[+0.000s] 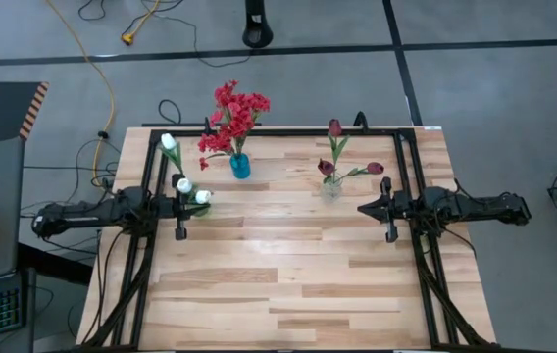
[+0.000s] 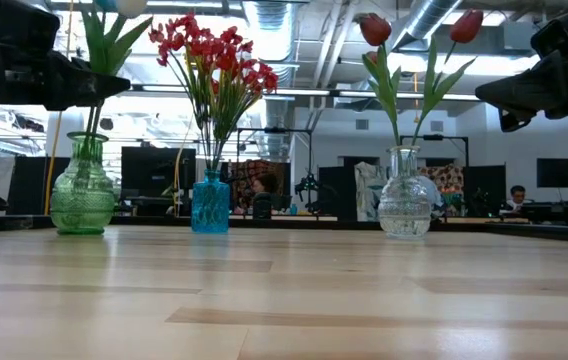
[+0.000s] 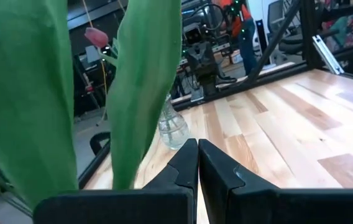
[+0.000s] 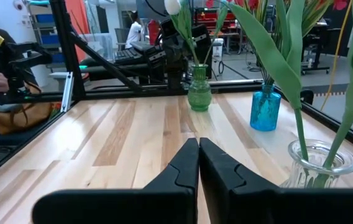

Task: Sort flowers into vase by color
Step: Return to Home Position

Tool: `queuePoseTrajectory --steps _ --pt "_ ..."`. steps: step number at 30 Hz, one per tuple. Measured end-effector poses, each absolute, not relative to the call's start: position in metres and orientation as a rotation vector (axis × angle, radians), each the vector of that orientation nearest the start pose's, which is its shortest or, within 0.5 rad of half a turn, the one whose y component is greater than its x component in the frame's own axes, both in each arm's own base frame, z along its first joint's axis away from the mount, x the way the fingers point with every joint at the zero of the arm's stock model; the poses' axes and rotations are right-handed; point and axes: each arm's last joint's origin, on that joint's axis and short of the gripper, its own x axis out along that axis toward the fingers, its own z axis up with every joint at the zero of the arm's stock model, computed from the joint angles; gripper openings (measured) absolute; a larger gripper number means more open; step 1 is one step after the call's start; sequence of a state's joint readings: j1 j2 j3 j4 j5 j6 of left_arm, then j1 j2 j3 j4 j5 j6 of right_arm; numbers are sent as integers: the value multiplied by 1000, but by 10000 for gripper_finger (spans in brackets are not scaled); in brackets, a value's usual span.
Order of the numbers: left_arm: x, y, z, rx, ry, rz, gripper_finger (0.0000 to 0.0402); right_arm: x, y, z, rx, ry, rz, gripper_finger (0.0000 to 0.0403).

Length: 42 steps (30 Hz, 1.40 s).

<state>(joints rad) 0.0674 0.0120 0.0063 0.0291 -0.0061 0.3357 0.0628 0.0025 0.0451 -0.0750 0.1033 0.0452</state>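
Three vases stand along the far half of the table. A green vase (image 2: 82,190) at the left holds white tulips (image 1: 184,184). A blue vase (image 2: 210,205) holds red blossoms (image 1: 234,110). A clear glass vase (image 2: 404,195) holds maroon tulips (image 2: 375,28). My left gripper (image 3: 197,155) is shut and empty, level above the table right beside the green vase (image 1: 198,209), with the tulips' green leaves (image 3: 145,81) close in front of its camera. My right gripper (image 4: 198,148) is shut and empty, level at the table's right, just right of the clear vase (image 4: 321,165).
A black metal frame (image 1: 151,157) borders the table's left, far and right sides. The near half of the wooden tabletop (image 1: 288,284) is bare. People sit at desks in the room beyond the table (image 2: 517,195).
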Motion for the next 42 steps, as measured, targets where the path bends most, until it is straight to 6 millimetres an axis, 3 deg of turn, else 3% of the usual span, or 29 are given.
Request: queuePoseTrajectory --steps 42 --pt "98 7 167 288 -11 85 0 95 3 171 42 32 -43 43"
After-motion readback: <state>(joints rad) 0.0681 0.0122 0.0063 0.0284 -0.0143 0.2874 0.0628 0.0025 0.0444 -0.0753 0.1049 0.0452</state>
